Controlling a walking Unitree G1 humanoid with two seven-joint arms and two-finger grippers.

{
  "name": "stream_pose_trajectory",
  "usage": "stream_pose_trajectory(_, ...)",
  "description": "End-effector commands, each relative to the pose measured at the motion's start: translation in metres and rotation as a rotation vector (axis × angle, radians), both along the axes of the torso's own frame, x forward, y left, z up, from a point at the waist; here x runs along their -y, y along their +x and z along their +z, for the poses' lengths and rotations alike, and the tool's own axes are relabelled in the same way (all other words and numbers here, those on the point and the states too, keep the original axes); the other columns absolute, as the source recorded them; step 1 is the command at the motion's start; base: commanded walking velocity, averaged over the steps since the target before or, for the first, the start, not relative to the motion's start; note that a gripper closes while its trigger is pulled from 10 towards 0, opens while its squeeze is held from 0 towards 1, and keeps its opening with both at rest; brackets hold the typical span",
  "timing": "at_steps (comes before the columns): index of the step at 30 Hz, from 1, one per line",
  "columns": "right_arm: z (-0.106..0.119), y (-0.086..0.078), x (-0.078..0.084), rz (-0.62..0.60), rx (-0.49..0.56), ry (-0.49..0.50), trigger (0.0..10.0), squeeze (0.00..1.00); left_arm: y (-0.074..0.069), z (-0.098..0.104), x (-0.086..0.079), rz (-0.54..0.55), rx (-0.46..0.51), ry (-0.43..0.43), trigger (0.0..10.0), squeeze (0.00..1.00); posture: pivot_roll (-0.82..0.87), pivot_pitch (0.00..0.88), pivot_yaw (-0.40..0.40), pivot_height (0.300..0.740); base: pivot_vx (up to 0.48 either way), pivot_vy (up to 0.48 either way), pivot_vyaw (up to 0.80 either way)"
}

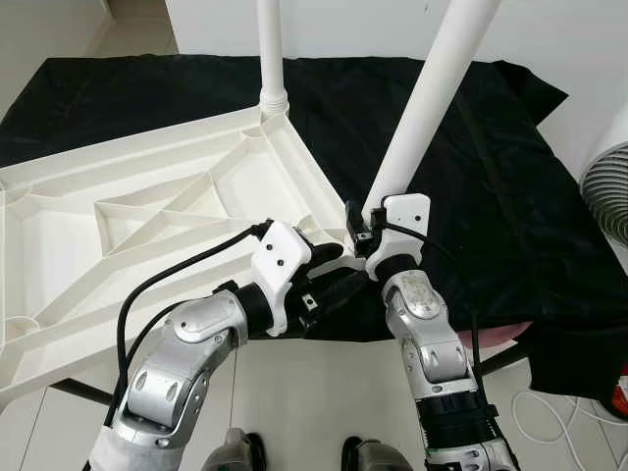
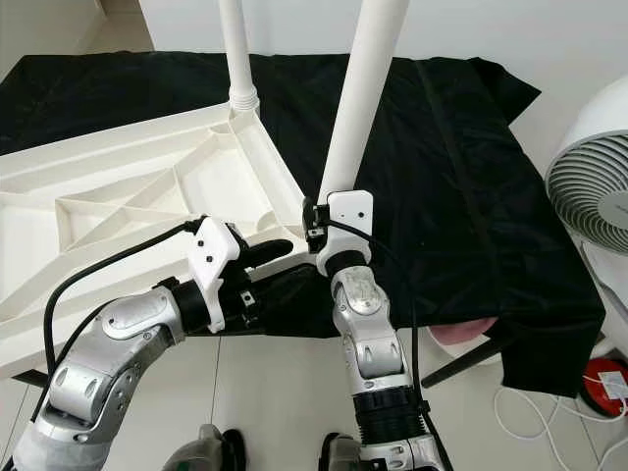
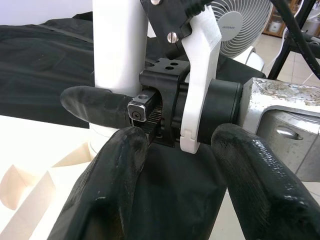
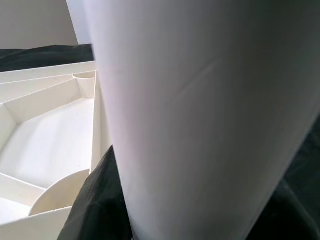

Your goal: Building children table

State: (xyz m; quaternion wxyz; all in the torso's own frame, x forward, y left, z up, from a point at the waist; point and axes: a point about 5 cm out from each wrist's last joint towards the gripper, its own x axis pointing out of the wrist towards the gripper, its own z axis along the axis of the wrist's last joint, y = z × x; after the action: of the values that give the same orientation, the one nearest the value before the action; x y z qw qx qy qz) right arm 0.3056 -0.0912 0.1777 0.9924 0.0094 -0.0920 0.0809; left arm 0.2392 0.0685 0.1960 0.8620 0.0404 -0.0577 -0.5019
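Note:
The white children's tabletop (image 1: pixel 147 216) lies upside down on a black cloth (image 1: pixel 491 177). One white leg (image 1: pixel 271 49) stands upright in its far corner socket. A second white leg (image 1: pixel 432 98) leans to the right over the near right corner, and my right gripper (image 1: pixel 368 231) is shut on its lower end. In the right wrist view this leg (image 4: pixel 210 110) is close up, with a black fingertip (image 4: pixel 100 205) beside it. My left gripper (image 1: pixel 329 270) is open just left of the right gripper, at the tabletop's near corner. Its fingers (image 3: pixel 115 190) point at the right wrist mount.
A white fan (image 2: pixel 594 196) stands on the floor to the right. A red object (image 2: pixel 603 383) and white cable lie on the tiles by it. A pink thing (image 2: pixel 461 332) shows under the cloth's near right edge. White floor tiles are at my feet.

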Motion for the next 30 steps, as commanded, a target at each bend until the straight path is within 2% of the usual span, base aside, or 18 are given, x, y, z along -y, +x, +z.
stream_pose_trajectory(1, -0.019, -0.002, 0.003, -0.020, -0.096, -0.002, 10.0, 0.07, 0.004, -0.001, -0.002, 0.073, 0.000, -0.004, 10.0, 0.00, -0.03, 0.153, 0.020, 0.740, 0.000, 0.000, 0.00)
stream_pose_trajectory(2, -0.017, -0.002, 0.005, -0.009, -0.088, 0.008, 10.0, 1.00, 0.004, -0.001, -0.001, 0.072, 0.002, -0.007, 10.0, 0.00, -0.03, 0.145, 0.016, 0.740, 0.000, 0.000, 0.00)
stream_pose_trajectory(10, -0.009, 0.001, 0.008, 0.059, -0.043, 0.004, 10.0, 1.00, 0.003, -0.002, 0.002, 0.063, 0.006, -0.007, 10.0, 0.00, -0.03, 0.110, 0.005, 0.740, 0.000, 0.000, 0.00)
stream_pose_trajectory(11, -0.007, 0.002, 0.009, 0.094, -0.034, -0.003, 10.0, 0.82, 0.003, -0.002, 0.002, 0.060, 0.007, -0.008, 10.0, 0.00, -0.03, 0.106, 0.004, 0.740, 0.000, 0.000, 0.00)
stream_pose_trajectory(14, -0.006, 0.003, 0.010, 0.119, -0.029, -0.008, 10.0, 0.82, 0.003, -0.002, 0.003, 0.059, 0.008, -0.009, 10.0, 0.00, -0.03, 0.106, 0.004, 0.740, 0.000, 0.000, 0.00)
stream_pose_trajectory(15, -0.004, 0.005, 0.012, 0.136, -0.019, -0.025, 10.0, 0.00, 0.003, -0.002, 0.003, 0.058, 0.009, -0.010, 10.0, 0.00, -0.03, 0.103, 0.004, 0.740, 0.000, 0.000, 0.00)
stream_pose_trajectory(21, 0.000, 0.009, 0.016, 0.223, -0.011, -0.041, 10.0, 0.00, 0.004, -0.001, 0.003, 0.058, 0.012, -0.010, 10.0, 0.00, -0.04, 0.104, 0.008, 0.740, 0.000, 0.000, 0.00)
stream_pose_trajectory(23, 0.006, 0.015, 0.023, 0.314, 0.026, -0.092, 10.0, 0.00, 0.005, -0.001, 0.002, 0.059, 0.014, -0.007, 10.0, 0.00, -0.03, 0.104, 0.013, 0.740, 0.000, 0.000, 0.00)
stream_pose_trajectory(26, 0.008, 0.017, 0.027, 0.346, 0.037, -0.116, 10.0, 0.00, 0.005, -0.001, 0.002, 0.059, 0.015, -0.007, 10.0, 0.00, -0.03, 0.103, 0.014, 0.740, 0.000, 0.000, 0.00)
stream_pose_trajectory(29, 0.011, 0.026, 0.035, 0.499, 0.043, -0.178, 10.0, 0.00, 0.005, -0.001, 0.001, 0.062, 0.014, -0.008, 10.0, 0.00, -0.03, 0.105, 0.017, 0.740, 0.000, 0.000, 0.00)
stream_pose_trajectory(30, 0.011, 0.026, 0.035, 0.499, 0.043, -0.178, 10.0, 0.00, 0.005, -0.001, 0.001, 0.062, 0.014, -0.008, 10.0, 0.00, -0.03, 0.105, 0.017, 0.740, 0.000, 0.000, 0.00)
